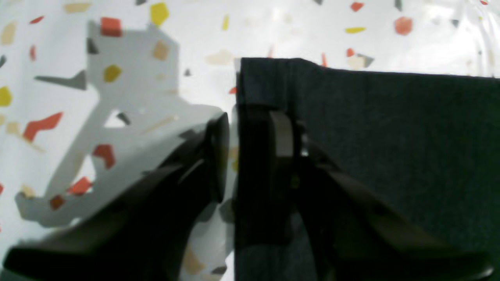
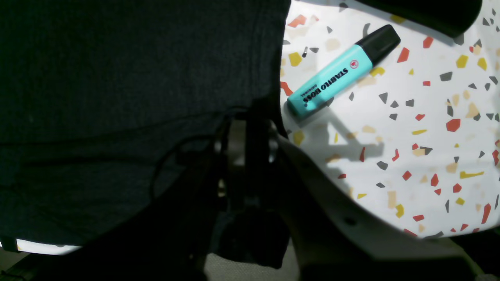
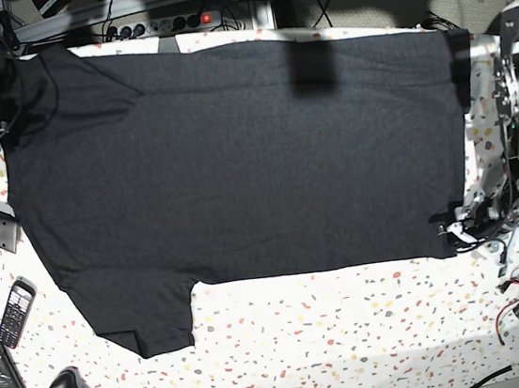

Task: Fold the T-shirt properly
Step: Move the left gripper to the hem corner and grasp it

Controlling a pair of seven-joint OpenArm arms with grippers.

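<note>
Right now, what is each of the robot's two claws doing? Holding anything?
Left gripper: open, jaws either side of the T-shirt edge.
Right gripper: buried in dark shirt fabric; cannot be told.

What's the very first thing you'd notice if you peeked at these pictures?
A big black T-shirt spread flat across most of the speckled table. In the right wrist view, a bright turquoise highlighter lies on the table just beside the shirt's edge. The left gripper straddles the shirt's corner.

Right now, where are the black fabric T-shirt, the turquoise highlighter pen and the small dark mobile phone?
Black fabric T-shirt [image 3: 236, 159], base view, chest middle.
Turquoise highlighter pen [image 2: 332, 80], right wrist view, barrel.
Small dark mobile phone [image 3: 14, 314], base view, keypad.
</note>
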